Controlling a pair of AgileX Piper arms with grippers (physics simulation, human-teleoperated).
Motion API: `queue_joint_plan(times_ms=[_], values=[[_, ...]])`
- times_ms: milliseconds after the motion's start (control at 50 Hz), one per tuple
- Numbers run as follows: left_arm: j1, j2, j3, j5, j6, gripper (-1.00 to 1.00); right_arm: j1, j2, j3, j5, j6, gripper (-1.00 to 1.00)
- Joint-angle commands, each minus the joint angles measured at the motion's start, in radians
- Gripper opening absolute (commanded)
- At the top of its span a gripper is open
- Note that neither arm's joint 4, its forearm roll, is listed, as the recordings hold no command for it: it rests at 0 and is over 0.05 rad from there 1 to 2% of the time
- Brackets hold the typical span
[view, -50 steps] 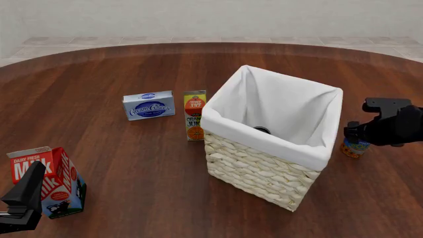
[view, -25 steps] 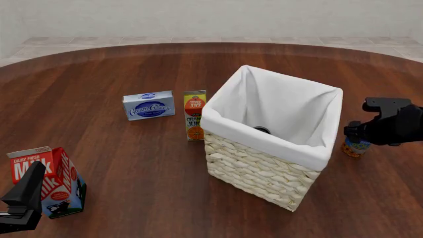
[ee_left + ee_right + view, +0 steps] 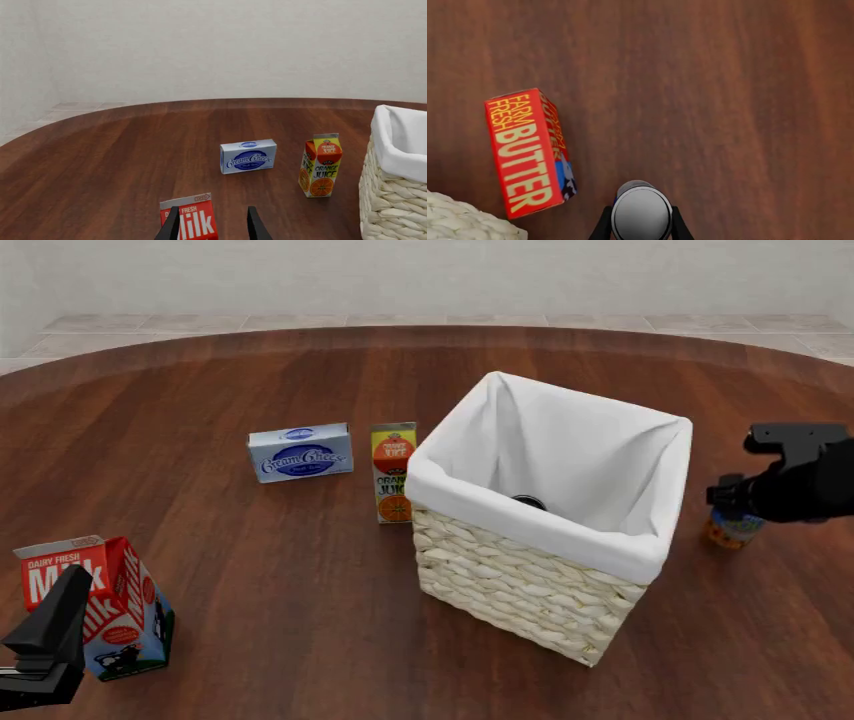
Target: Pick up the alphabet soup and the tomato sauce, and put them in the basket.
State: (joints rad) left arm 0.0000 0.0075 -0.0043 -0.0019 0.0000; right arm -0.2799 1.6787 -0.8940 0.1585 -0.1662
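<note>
My right gripper (image 3: 738, 508) is shut on the alphabet soup (image 3: 734, 529), a small can with a blue label and an orange base, held just right of the basket (image 3: 534, 585). In the right wrist view the alphabet soup's silver top (image 3: 640, 212) sits between the gripper's (image 3: 640, 229) two fingers, above the wood. The pale wicker basket has a white lining. A dark round shape (image 3: 530, 503) lies at its bottom; I cannot tell if it is the tomato sauce. My left gripper (image 3: 51, 632) is open at the near left, beside a milk carton (image 3: 100, 602).
A cream cheese box (image 3: 300, 452) and an orange juice carton (image 3: 392, 472) stand left of the basket. A red butter box (image 3: 527, 152) lies on the table below the right gripper, by the basket's corner (image 3: 460, 222). The left wrist view shows the milk carton (image 3: 190, 222) and the basket's side (image 3: 390, 200).
My right gripper has moved a little to the right and upward with the alphabet soup in it. The left arm has stayed still.
</note>
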Motion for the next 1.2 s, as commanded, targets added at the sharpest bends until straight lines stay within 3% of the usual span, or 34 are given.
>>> queue_joint_plan(times_ms=[20, 1200], values=[[0.0, 0.0, 0.0, 0.0, 0.0, 1.0, 0.0, -0.061, -0.01, 0.031, 0.026, -1.0], [0.0, 0.0, 0.0, 0.0, 0.0, 1.0, 0.067, -0.343, -0.167, 0.305, 0.021, -1.0]])
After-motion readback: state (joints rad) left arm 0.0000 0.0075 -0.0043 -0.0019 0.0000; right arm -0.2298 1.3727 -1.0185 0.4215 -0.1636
